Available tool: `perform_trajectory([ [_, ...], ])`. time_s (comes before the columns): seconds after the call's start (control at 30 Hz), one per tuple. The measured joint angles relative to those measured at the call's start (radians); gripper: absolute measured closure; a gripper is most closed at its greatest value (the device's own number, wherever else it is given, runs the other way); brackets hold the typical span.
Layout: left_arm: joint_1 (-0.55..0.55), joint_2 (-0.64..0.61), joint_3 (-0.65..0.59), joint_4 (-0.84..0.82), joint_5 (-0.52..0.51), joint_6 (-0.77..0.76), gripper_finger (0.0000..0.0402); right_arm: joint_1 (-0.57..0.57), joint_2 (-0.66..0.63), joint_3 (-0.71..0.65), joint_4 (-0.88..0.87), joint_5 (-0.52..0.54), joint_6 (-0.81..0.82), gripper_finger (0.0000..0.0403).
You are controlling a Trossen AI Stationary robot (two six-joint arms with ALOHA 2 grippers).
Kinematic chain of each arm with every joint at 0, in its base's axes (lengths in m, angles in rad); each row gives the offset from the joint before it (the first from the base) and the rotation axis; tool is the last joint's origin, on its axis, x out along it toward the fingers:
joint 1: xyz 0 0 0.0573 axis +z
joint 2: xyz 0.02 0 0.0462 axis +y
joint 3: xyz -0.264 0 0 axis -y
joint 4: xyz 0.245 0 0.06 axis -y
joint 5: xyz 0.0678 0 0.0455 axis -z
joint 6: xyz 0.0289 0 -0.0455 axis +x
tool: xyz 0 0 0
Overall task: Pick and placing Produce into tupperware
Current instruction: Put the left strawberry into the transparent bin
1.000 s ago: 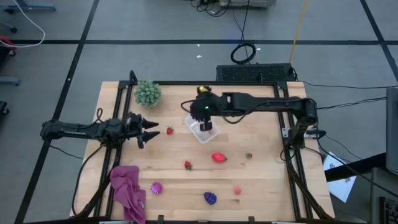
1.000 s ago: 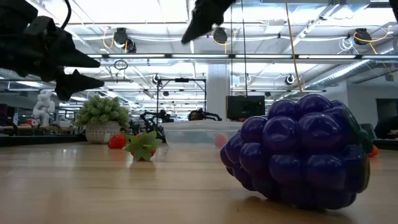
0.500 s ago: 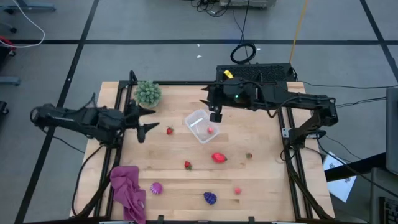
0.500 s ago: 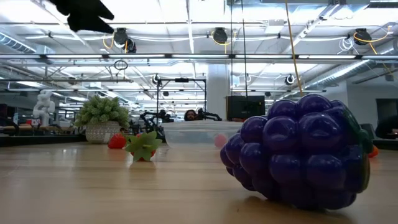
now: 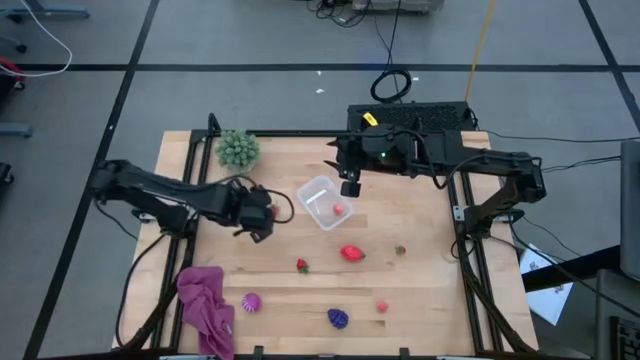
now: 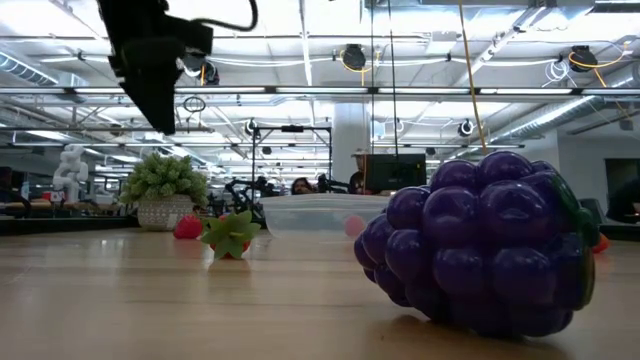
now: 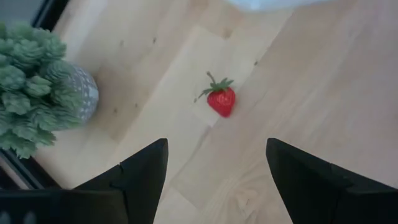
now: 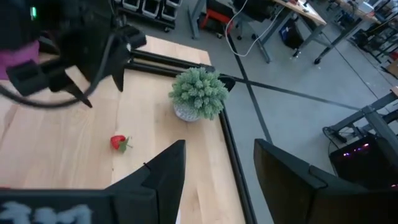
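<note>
The clear tupperware (image 5: 320, 203) stands mid-table with one small pink-red piece (image 5: 338, 210) inside. My left gripper (image 5: 258, 216) hovers open, pointing down, over a small red strawberry (image 7: 221, 100) just left of the tupperware. The strawberry lies on the wood ahead of the fingertips (image 7: 216, 143), untouched. My right gripper (image 5: 349, 186) hangs open just beyond the tupperware's far right corner. More produce lies nearer: a red strawberry (image 5: 302, 265), a larger red piece (image 5: 351, 253), a brownish one (image 5: 400, 250), a pink one (image 5: 382, 306), a purple berry (image 5: 338, 318) and a magenta one (image 5: 250, 301).
A spiky green potted plant (image 5: 238, 149) stands at the far left corner, close to the strawberry. A magenta cloth (image 5: 205, 308) lies heaped at the near left. A black frame edges the table (image 5: 430, 290). Bare wood stretches to the right of the tupperware.
My left gripper has stayed close to the strawberry and has tipped to point down. My right gripper has drawn back from over the tupperware toward the far edge, then stayed still.
</note>
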Motion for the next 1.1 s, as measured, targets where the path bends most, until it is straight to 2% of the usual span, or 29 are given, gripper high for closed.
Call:
perform_trajectory([
  [0.23,0.030,0.071,0.000,0.092,0.032,0.002,0.0128,0.000,0.000,0.000,0.007,0.000,-0.043,0.0222],
  [0.37,0.060,0.075,0.000,0.094,0.061,0.001,0.0128,0.000,-0.001,0.000,0.007,0.000,-0.057,0.0222],
  [0.63,0.076,0.077,0.000,0.104,0.036,0.084,0.0128,0.000,-0.011,0.000,-0.004,0.002,-0.078,0.0222],
  [0.87,0.091,0.077,0.000,0.139,0.031,0.090,0.0128,0.000,-0.038,0.000,-0.004,0.053,-0.083,0.0222],
  [1.1,0.146,0.077,-0.066,0.158,0.061,0.082,0.0128,0.000,-0.074,-0.001,-0.020,0.053,-0.046,0.0222],
])
